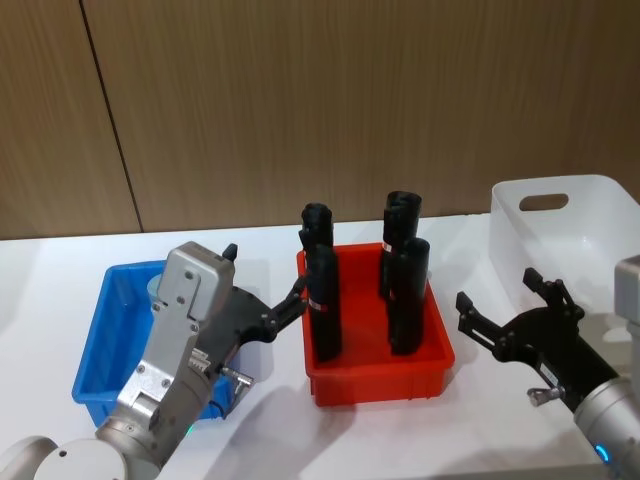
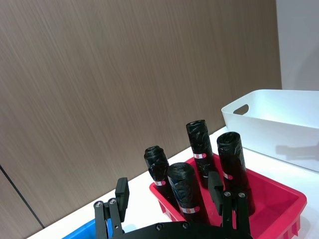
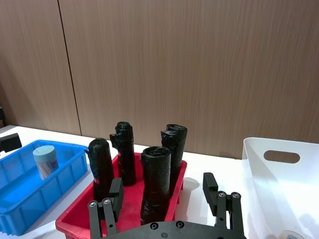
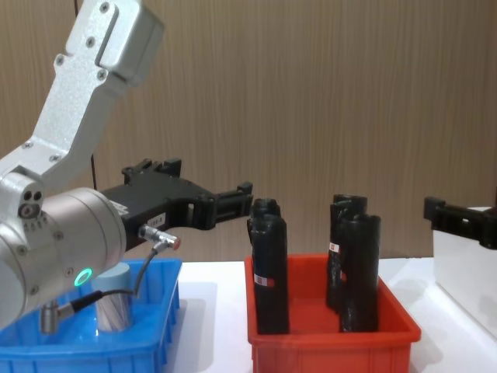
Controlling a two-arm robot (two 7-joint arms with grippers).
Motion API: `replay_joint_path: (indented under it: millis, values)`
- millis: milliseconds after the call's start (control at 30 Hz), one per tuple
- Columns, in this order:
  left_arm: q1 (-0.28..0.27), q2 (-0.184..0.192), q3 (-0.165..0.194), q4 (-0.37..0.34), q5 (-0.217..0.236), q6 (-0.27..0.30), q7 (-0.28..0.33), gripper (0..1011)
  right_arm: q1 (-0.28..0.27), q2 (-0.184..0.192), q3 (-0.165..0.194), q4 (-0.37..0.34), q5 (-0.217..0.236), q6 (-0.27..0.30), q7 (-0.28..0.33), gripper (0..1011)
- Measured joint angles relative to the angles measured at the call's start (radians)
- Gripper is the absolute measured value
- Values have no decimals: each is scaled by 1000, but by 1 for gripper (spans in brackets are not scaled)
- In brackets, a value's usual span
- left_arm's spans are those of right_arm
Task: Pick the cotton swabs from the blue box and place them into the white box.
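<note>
1. Swabs: one cotton swabs tub (image 3: 45, 162) stands upright in the blue box (image 1: 100, 340) on the desk (image 1: 280, 440).
2. Left tool (image 1: 265, 275) hangs over that box's right rim, released and empty.
3. Right tool (image 1: 500, 290), also released, hovers between the red bin (image 1: 380, 375) and the white box (image 1: 600, 220).

Lab-like room — white table (image 1: 60, 270), wood-panelled wall (image 1: 350, 100).

A shallow red rectangular plastic bin (image 1: 380, 386) sits at lower centre on a white tabletop (image 1: 60, 262). It holds 4 upright black rolls with red-white labels (image 1: 323, 300). A brown wood-panelled wall (image 1: 350, 100) spans the top.
</note>
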Motion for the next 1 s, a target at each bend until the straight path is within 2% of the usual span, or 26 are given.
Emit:
replay_joint_path:
  millis: [800,1000]
  values:
    - [0,0,-1,1,0,1,0,1004,1,-1,1,1,0,0,1,1002]
    - [0,0,0,1,0,1,0,1004,15,-3,3,21,-1,-7,22,1002]
